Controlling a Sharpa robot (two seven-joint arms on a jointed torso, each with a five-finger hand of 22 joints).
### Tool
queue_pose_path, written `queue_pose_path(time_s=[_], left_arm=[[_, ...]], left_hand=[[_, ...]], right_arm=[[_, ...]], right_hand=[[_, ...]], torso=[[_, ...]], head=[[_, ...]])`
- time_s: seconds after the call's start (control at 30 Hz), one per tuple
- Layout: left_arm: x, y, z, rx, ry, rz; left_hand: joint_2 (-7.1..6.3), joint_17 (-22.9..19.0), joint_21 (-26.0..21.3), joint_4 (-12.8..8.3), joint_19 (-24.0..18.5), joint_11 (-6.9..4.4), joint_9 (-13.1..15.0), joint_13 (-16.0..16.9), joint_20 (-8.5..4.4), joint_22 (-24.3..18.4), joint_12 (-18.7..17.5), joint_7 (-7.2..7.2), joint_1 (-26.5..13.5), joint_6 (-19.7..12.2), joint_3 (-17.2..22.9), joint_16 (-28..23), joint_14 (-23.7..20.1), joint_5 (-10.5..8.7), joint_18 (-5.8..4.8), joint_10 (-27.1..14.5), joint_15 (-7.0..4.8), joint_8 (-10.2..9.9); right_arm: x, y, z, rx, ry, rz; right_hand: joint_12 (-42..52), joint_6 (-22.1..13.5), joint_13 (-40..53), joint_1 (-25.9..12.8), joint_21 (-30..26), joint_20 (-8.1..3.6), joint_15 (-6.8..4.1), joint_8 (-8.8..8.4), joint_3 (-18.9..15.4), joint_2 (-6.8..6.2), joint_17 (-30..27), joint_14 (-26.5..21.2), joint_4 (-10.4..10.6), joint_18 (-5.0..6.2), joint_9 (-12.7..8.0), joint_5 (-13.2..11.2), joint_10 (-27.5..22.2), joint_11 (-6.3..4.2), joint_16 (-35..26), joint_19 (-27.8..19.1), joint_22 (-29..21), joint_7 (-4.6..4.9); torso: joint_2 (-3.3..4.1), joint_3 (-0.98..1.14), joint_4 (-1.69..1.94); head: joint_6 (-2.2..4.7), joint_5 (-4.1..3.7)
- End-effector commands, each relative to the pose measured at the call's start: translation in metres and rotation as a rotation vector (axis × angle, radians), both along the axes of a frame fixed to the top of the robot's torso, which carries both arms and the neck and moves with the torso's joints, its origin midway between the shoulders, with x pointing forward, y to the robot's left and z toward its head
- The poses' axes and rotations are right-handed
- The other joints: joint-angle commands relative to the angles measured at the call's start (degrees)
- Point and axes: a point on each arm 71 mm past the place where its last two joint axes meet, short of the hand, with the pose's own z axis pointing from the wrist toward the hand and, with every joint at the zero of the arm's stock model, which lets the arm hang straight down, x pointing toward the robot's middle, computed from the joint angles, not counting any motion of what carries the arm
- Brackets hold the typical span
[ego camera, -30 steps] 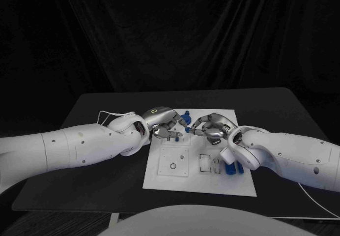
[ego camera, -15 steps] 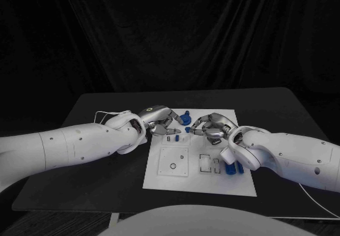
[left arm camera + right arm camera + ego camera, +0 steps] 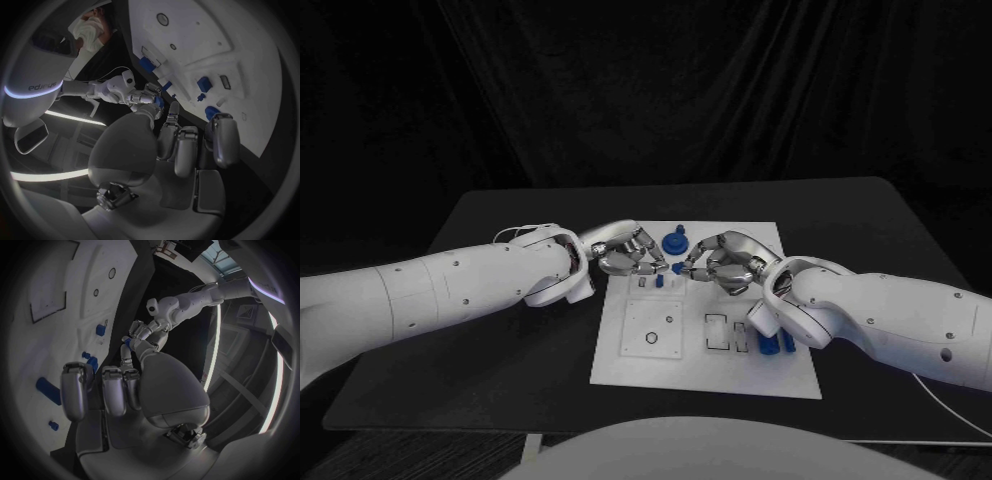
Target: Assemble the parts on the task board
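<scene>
The left hand is seen over the far left part of the task board, with its fingers curled in toward the right hand. A small blue part is seen at the fingertips in the left wrist view, but whether it is pinched by the left hand cannot be told. The right hand is held close at three o'clock of the left one, fingers bent inward; a small blue part lies between the two hands, touching or just beside the right fingertips, and whether it is actually held cannot be told.

At twelve o'clock of the gap between the hands, a round, flat blue part lies near the far edge of the board. At the board's right side, at five o'clock of the right hand, two long blue parts lie side by side, partly covered by the right arm. Rectangular slots and a square panel with a round hole are seen on the near half of the board. The board rests on the black table.
</scene>
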Motion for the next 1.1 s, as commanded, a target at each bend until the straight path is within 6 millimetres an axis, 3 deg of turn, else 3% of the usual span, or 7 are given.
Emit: queue_pose_path(time_s=[0.03,0.1,0.33,0.53,0.77,0.9,1.1], left_arm=[[-0.0037,-0.0057,0.0011,-0.076,0.096,-0.070],[-0.0038,-0.0061,0.0008,-0.079,0.105,-0.079],[-0.0037,-0.0058,-0.0001,-0.083,0.125,-0.100],[-0.0035,-0.0061,-0.0009,-0.080,0.135,-0.104],[-0.0034,-0.0071,-0.0017,-0.075,0.145,-0.108],[-0.0036,-0.0080,-0.0023,-0.072,0.154,-0.113],[-0.0040,-0.0100,-0.0031,-0.068,0.166,-0.121]], left_hand=[[0.02,15.1,-0.4,0.0,-0.5,-0.08,0.5,4.1,-0.18,10.4,-0.2,-0.10,-1.0,-1.0,-0.9,0.2,5.8,0.24,-0.39,-0.6,-0.28,0.4],[0.28,15.1,-0.6,0.0,-0.7,0.04,1.2,4.0,-0.10,10.3,-0.3,0.03,-2.6,-1.8,-2.3,0.2,5.8,-2.13,-0.35,-0.8,-0.13,0.9],[0.56,15.1,-0.9,0.0,-1.0,0.26,1.7,3.7,0.04,10.2,-0.6,0.23,-4.0,-3.0,-3.7,0.2,5.8,-3.35,-0.28,-1.2,0.04,1.1],[0.46,15.1,-1.2,-0.2,-1.3,0.35,2.1,3.4,0.14,10.1,-1.0,0.34,-2.9,-3.8,-4.0,0.2,5.8,-3.30,-0.21,-1.7,0.14,1.2],[0.38,15.1,-1.3,-0.2,-1.5,0.47,2.8,3.3,0.29,10.1,-1.2,0.50,-0.3,-4.6,-4.1,0.2,5.8,-0.68,-0.16,-2.1,0.27,1.5],[0.53,15.1,-1.2,-0.2,-1.6,0.37,3.5,3.3,0.31,10.1,-1.2,0.42,2.0,-4.7,-3.8,0.2,5.8,4.35,-0.14,-2.2,0.22,2.1],[0.78,15.1,-1.1,-0.3,-1.6,0.22,4.2,3.4,0.24,10.1,-1.3,0.28,3.9,-4.7,-3.0,0.2,5.8,7.19,-0.15,-2.2,0.12,2.7]], right_arm=[[-0.0026,0.0036,0.0011,-0.013,-0.030,0.055],[-0.0029,0.0041,0.0011,-0.014,-0.030,0.059],[-0.0042,0.0058,0.0006,-0.014,-0.023,0.071],[-0.0055,0.0066,0.0001,-0.014,-0.017,0.078],[-0.0075,0.0081,-0.0003,-0.010,-0.012,0.087],[-0.0085,0.0090,-0.0005,-0.008,-0.009,0.093],[-0.0093,0.0100,-0.0005,-0.006,-0.008,0.098]], right_hand=[[0.3,0.3,14.9,0.9,-0.1,-0.14,0.05,0.68,1.6,0.48,15.1,5.9,-1.3,0.42,2.9,-0.1,6.0,0.23,0.1,1.6,12.7,-0.24],[0.3,0.3,14.9,0.9,-0.1,-0.14,0.05,0.68,1.6,0.48,15.1,5.9,-1.3,0.42,2.9,-0.1,6.0,0.23,0.1,1.6,12.7,-0.24],[0.3,0.3,14.9,0.9,-0.1,-0.12,0.07,0.65,1.7,0.46,15.1,5.9,-1.3,0.42,2.9,-0.1,6.0,0.25,0.1,1.6,12.7,-0.22],[0.3,0.3,14.9,0.9,-0.2,-0.11,0.08,0.62,1.7,0.45,15.1,5.9,-1.3,0.45,2.9,-0.2,6.0,0.27,0.1,1.5,12.7,-0.20],[0.3,0.3,14.9,0.9,-0.2,-0.11,0.08,0.62,1.7,0.45,15.1,5.9,-1.3,0.45,2.9,-0.2,6.0,0.27,0.1,1.5,12.7,-0.20],[0.3,0.3,14.9,0.9,-0.2,-0.11,0.08,0.62,1.7,0.45,15.1,5.9,-1.3,0.45,2.9,-0.2,6.0,0.27,0.1,1.5,12.7,-0.20],[0.3,0.3,14.9,0.9,-0.3,-0.10,0.10,0.59,1.8,0.43,15.1,5.9,-1.4,0.48,2.9,-0.2,6.0,0.29,0.1,1.4,12.6,-0.18]], torso=[[0.04,0.02,0.08],[0.03,0.03,0.07],[0.00,-0.01,0.06],[-0.07,-0.02,0.03],[-0.05,-0.04,0.12],[-0.08,-0.04,0.14],[-0.04,-0.04,0.14]], head=[[-0.01,-0.05],[-0.01,-0.08],[-0.01,0.22],[-0.01,0.46],[-0.01,0.61],[-0.01,0.56],[-0.01,0.51]])
